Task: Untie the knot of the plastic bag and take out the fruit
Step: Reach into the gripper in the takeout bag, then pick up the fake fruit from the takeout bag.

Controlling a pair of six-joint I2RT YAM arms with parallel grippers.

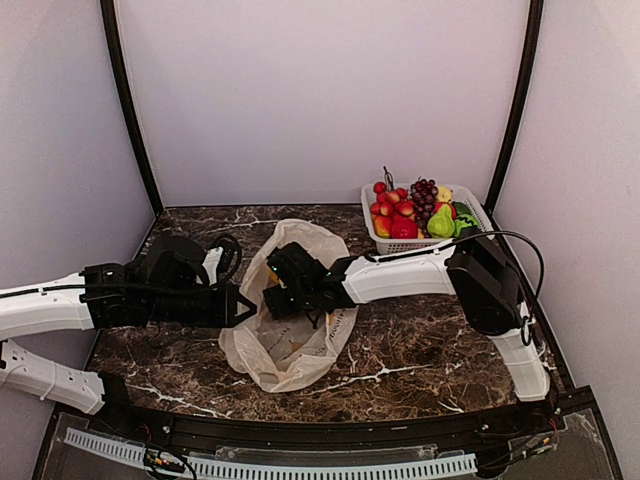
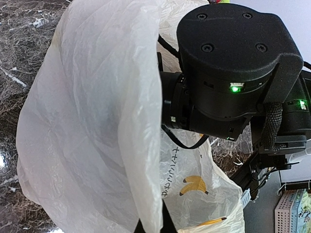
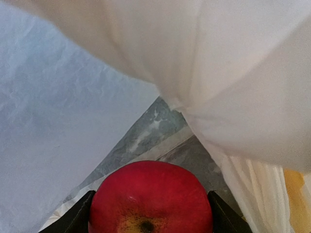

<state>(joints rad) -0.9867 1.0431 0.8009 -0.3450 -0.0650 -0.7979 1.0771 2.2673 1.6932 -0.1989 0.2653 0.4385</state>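
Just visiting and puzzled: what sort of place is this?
Probably a robot test booth: plain walls closing in a marble-look table, two arms at its near edge, practising with a bag and toy fruit.

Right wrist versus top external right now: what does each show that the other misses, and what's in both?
Only the right wrist: a red apple between the fingers of the right gripper, inside the plastic bag, with a patch of marble table showing through the opening.
Only the top external: the white basket of fruit at the back right, the left gripper at the bag's rim, and most of both arms.
Both: the cream bag, with the right gripper in its mouth.
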